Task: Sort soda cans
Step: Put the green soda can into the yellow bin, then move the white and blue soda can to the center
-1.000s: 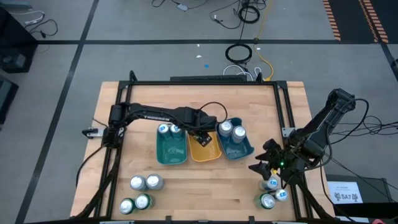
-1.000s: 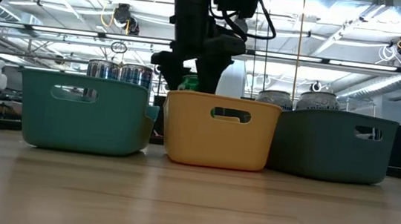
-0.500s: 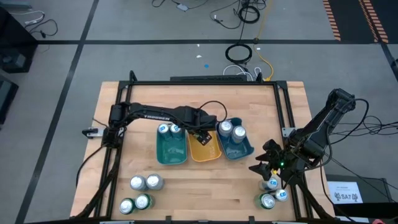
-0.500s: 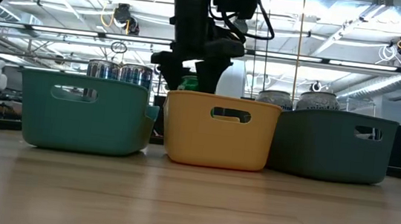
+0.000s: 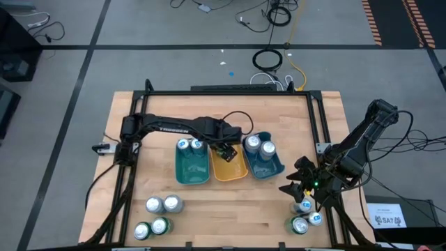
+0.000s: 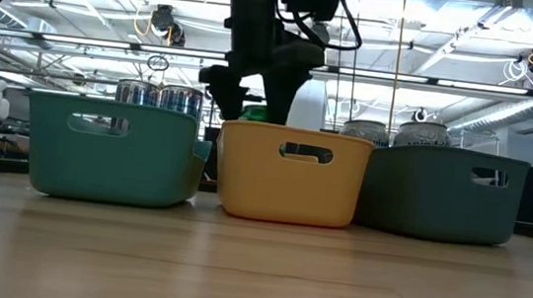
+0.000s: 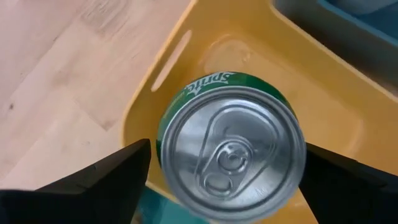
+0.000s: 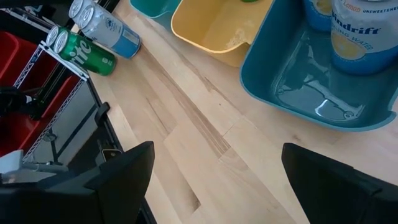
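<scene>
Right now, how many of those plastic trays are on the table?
3, side by side mid-table in the high view: teal tray at left, yellow tray in the middle, blue tray at right. None looks hidden.

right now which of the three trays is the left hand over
The yellow middle tray. The left hand holds a green can above it, not over the teal tray or blue tray.

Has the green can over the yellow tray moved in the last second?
Yes. In the low view the green can has sunk toward the yellow tray's rim, between the left end effector's spread fingers.
</scene>
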You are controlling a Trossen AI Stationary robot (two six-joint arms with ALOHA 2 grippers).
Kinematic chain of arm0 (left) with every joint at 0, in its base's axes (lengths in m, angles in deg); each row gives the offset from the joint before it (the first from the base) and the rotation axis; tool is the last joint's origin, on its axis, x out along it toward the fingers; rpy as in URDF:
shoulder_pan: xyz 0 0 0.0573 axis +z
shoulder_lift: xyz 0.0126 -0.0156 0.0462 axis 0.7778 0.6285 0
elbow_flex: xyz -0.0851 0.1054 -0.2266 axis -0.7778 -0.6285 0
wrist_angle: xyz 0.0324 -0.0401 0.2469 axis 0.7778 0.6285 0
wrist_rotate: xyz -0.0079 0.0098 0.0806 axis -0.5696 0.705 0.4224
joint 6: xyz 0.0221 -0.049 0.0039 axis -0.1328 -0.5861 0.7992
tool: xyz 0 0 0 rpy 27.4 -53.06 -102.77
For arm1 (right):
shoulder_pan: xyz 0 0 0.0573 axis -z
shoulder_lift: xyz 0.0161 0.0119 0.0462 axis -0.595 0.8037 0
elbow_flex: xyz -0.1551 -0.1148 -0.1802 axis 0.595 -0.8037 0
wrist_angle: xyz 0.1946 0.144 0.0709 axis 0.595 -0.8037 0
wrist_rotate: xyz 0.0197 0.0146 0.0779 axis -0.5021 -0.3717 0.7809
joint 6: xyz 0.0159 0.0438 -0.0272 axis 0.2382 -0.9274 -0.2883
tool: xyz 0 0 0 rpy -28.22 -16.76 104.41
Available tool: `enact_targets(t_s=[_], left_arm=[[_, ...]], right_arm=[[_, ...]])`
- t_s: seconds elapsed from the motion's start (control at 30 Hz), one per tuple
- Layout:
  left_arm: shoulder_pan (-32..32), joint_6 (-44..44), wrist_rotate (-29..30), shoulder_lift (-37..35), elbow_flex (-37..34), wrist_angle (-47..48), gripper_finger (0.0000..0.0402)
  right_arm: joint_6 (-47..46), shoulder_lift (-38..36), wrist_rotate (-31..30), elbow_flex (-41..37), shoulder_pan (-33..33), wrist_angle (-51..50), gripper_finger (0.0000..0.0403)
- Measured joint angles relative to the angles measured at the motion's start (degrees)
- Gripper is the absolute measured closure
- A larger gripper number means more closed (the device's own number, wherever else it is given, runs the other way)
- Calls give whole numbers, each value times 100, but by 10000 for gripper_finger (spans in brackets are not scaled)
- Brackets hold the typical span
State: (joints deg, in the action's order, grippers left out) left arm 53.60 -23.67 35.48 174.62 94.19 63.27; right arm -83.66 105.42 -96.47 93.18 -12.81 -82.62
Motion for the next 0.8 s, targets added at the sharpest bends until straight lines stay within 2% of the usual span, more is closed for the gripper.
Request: enact_targets(t_s=[0.23,0.6,0.67,0.8], left_arm=[[93,-239,-25,-479,4,160,20],[107,-397,119,-1787,7,90,20],[106,-34,71,-2053,7,103,20],[70,1240,-465,-2465,7,160,20]], right_arm=[[26,1,90,0,1,-3,57],[19,2,108,0,25,-5,57],[38,2,105,0,25,-6,57],[61,2,103,0,25,-20,57]])
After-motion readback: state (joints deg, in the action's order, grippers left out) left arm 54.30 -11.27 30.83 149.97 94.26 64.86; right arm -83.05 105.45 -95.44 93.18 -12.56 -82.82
